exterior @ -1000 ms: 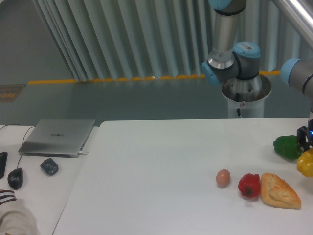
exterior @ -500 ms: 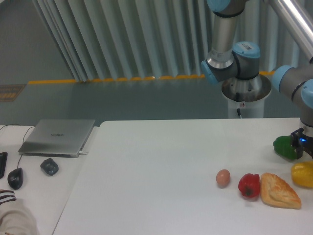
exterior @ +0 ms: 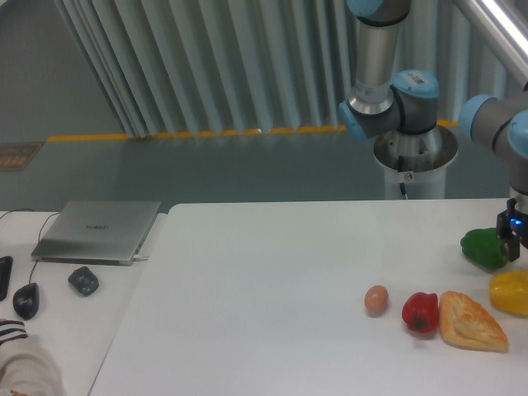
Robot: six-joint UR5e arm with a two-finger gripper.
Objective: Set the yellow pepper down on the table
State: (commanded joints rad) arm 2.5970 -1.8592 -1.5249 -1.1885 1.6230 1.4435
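Lettering on the lid of the flat grey laptop [exterior: 97, 231] is too small to read; no other writing shows. The wide white smooth-topped bench [exterior: 272, 280] fills the lower frame, with a pale adjoining desk [exterior: 58, 322] at 9 o'clock carrying the laptop, a dark mouse [exterior: 25, 300] and a small dark lump [exterior: 82, 281]. Behind run grey vertical slats and a yellow floor stripe.

The glossy bright-yellow bell pepper [exterior: 510, 293] rests on the bench at the right edge, at about 3 o'clock from the golden-brown pastry [exterior: 471, 321] and just beside it. Near them lie a red pepper [exterior: 421, 313], a small brown egg [exterior: 376, 299] and a green pepper [exterior: 484, 248]. The dark claw [exterior: 513, 235] sits at 12 o'clock above the yellow pepper, apart from it; its opening cannot be told, as the frame cuts it off.

Since a second ago the claw has risen, and the yellow pepper has dropped slightly and settled.
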